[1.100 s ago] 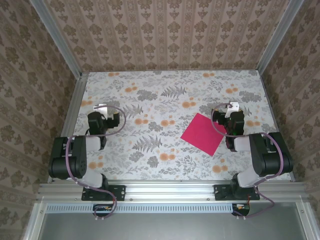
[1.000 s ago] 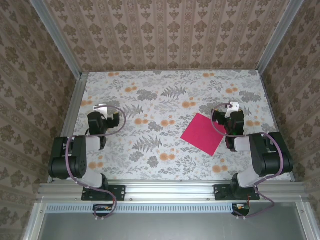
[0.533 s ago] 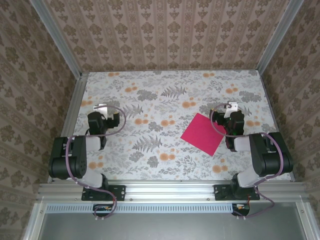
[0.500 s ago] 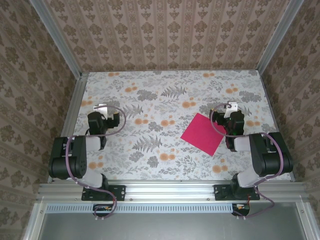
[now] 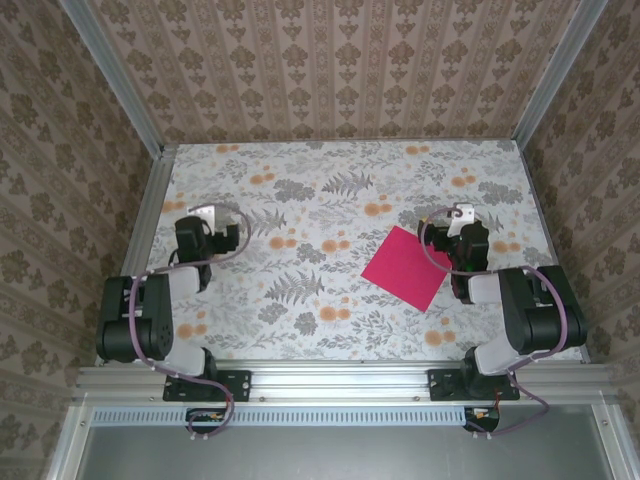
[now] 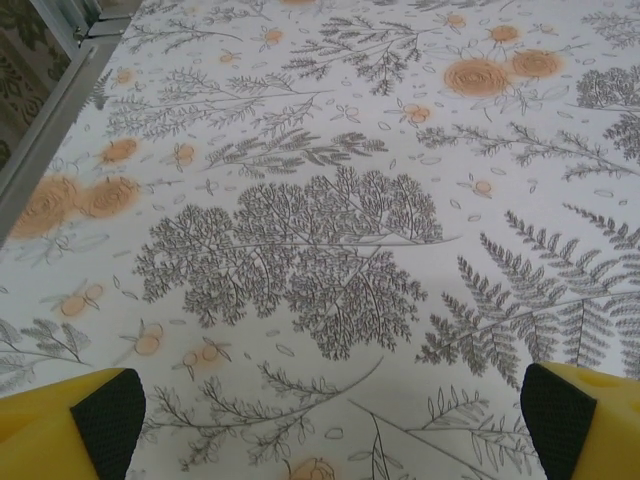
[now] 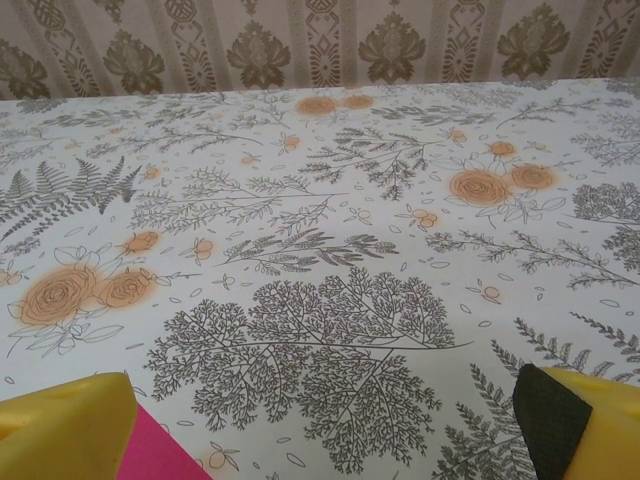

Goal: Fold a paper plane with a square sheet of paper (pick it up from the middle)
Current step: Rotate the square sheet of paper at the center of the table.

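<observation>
The square sheet of paper [image 5: 405, 267] is a magenta-pink square lying flat and unfolded on the flowered tablecloth, right of centre, turned like a diamond. My right gripper [image 5: 460, 213] hovers just past the sheet's right corner, open and empty. In the right wrist view the gripper [image 7: 320, 425] has yellow fingers [image 7: 60, 430] spread wide, and a corner of the sheet [image 7: 160, 455] shows beside the left one. My left gripper [image 5: 203, 215] is far left, well apart from the sheet. It is open over bare cloth, and its fingers [image 6: 100, 425] stand wide around the gripper [image 6: 330, 415].
The tablecloth [image 5: 320, 190] covers the table inside metal frame rails [image 5: 150, 205] and papered walls. A rail runs along the left edge [image 6: 50, 110]. Both arm bases stand at the near edge [image 5: 340, 380].
The left gripper has hardly moved. The right arm and the sheet have hardly moved.
</observation>
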Motion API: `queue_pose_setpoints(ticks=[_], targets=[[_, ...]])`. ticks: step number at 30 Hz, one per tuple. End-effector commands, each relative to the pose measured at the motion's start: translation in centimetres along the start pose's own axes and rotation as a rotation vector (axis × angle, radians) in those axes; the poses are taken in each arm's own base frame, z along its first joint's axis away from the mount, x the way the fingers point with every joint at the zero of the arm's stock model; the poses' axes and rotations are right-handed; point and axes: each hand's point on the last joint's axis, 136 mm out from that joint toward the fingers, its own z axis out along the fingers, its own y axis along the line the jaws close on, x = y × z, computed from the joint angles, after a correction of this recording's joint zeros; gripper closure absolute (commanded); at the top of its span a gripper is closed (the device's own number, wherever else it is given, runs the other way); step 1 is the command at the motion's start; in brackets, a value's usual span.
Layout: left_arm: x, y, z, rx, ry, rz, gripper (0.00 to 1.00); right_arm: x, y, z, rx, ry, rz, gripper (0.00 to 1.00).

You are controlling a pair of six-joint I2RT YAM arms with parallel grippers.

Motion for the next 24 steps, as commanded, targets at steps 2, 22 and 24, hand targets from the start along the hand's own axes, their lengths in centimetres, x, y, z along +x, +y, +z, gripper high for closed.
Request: queue_pose_setpoints(ticks=[2, 22, 24], targets=[[-3.7, 0.9, -1.7, -0.028, 0.035, -0.028, 0.0, -3.4, -1.1, -2.2, 0.087, -0.08, 0.01, 0.0], [-9.4, -0.7, -9.5, 0.082, 0.16, -0.359, 0.0, -3.7, 1.7, -6.0, 0.078, 0.451, 0.49, 0.0], [-9.4, -1.2, -9.8, 0.11, 0.176, -0.349, 0.0, -1.9, 2.0, -5.8, 0.09, 0.522, 0.518, 0.0]])
